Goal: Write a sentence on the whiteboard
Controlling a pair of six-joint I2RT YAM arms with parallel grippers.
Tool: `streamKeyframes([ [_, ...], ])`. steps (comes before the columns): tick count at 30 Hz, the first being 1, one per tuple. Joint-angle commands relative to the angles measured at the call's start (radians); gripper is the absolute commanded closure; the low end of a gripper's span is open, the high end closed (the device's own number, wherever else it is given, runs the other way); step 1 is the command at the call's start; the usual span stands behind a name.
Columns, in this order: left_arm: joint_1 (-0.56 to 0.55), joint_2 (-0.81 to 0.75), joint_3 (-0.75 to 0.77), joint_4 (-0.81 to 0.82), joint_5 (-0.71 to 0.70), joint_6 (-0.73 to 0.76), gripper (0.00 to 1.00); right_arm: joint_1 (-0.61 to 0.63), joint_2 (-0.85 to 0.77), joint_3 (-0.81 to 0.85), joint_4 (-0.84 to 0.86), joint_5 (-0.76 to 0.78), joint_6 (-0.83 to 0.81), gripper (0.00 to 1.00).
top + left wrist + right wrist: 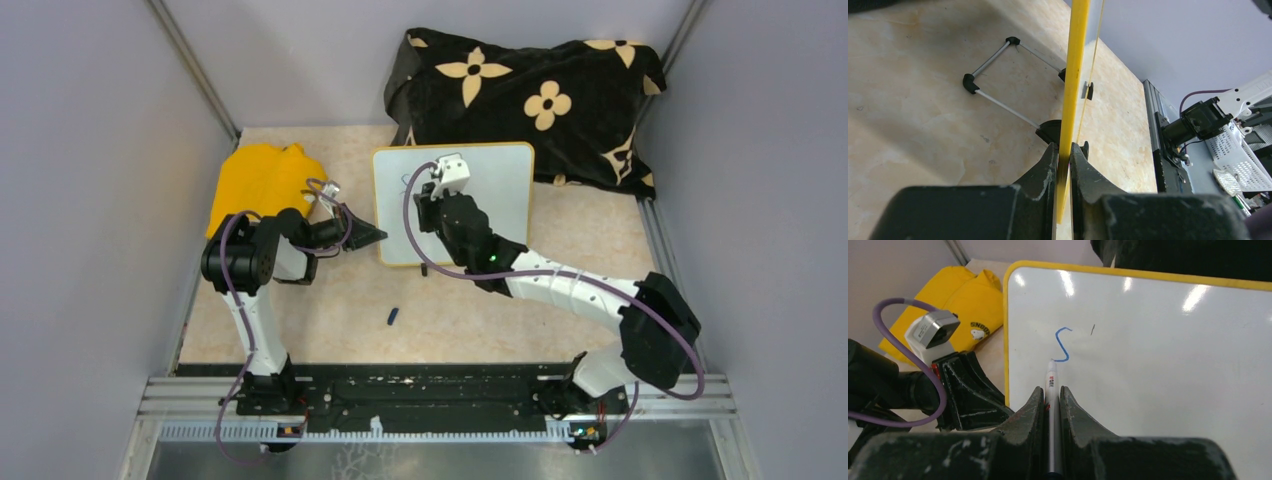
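Observation:
The whiteboard (500, 190) stands tilted at the table's middle, white with a yellow rim (1006, 340). My left gripper (375, 237) is shut on its left rim; in the left wrist view that rim (1075, 75) runs edge-on between the left gripper's (1064, 150) jaws. Over the board's upper left, my right gripper (432, 192) is shut on a white marker (1051, 377). The marker's tip touches the foot of a blue S-shaped stroke (1063, 345), the only part of the sentence on the board. In the right wrist view the right gripper (1051, 390) points up the board.
A yellow cloth item (262, 180) lies left of the board behind my left arm. A black flowered cloth (530, 95) is heaped behind the board. A small blue cap (393, 317) lies on the table in front. The board's wire stand (998, 75) rests on the table. Grey walls enclose both sides.

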Motion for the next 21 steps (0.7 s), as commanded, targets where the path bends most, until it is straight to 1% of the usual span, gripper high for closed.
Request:
streamKeyframes([
  [1,0.001,0.009,0.009,0.008,-0.003,0.006,1.00,-0.017,-0.061,0.000,0.043,0.043,-0.029,1.00],
  [21,0.002,0.007,0.010,0.009,-0.004,0.005,1.00,-0.050,0.023,0.069,0.070,0.045,-0.053,1.00],
])
